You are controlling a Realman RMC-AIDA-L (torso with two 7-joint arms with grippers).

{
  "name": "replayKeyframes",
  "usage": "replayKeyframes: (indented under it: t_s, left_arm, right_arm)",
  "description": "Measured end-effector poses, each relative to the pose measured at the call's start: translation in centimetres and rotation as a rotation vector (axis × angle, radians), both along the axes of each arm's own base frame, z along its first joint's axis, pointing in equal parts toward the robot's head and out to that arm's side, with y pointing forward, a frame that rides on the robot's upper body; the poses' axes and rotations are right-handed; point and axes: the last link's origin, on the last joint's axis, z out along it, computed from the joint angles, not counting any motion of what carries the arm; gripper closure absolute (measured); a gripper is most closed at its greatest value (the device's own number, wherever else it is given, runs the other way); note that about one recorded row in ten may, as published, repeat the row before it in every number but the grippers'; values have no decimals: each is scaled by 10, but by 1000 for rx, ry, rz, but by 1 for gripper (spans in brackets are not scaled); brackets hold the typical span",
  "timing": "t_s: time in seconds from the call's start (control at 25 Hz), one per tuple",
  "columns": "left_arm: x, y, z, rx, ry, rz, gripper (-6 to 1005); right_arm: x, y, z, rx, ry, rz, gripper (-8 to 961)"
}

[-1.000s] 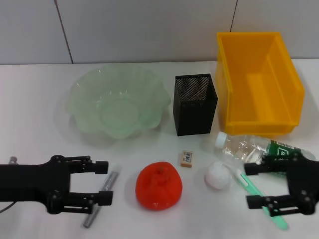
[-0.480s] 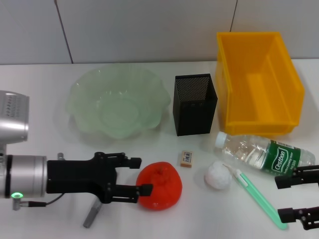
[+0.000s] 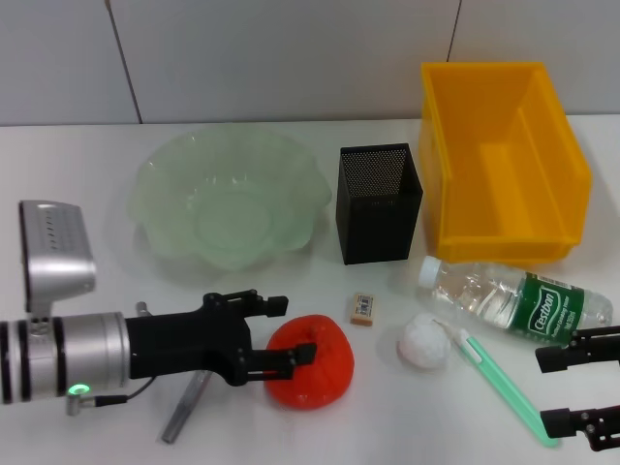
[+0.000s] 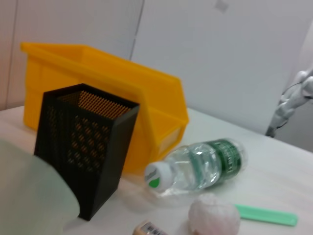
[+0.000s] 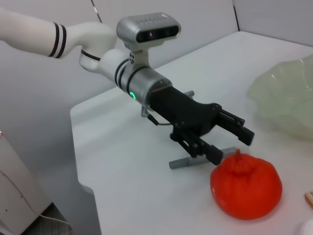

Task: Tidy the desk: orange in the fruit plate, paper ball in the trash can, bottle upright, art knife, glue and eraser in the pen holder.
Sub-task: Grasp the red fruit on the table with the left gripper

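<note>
Fingers of my left gripper (image 3: 289,331) stand apart, tips at the orange (image 3: 312,361). Right gripper (image 3: 554,389) gapes beside the green tool (image 3: 502,385); bottle (image 3: 518,297) label reads "Cestbon".

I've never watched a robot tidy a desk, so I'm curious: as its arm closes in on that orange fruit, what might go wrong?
The left hand is open, its fingers level with the orange's edge rather than around it. It could nudge the round fruit away instead of gripping it.

The art knife lies under that arm, so a low sweep might drag it.

If the orange rolls, the eraser and paper ball lie close by and could be knocked.
</note>
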Motion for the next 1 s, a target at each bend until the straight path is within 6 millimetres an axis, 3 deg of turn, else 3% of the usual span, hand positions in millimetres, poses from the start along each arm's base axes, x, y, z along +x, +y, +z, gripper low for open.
replayKeyframes:
  t_s: [0.28,0.64,1.0]
  left_arm:
    - [-1,-3,-19,-3,30,-7,206]
    - [-2,-4,-24,9,36,-11,207]
    - [1,-6,-25,-11,30,-22,438]
  right_arm:
    - [-1,1,-1,-3,-1,5,214]
    - [0,1,-1,8,-1,-4,214]
    - [1,1,-2,8,3,-10,214]
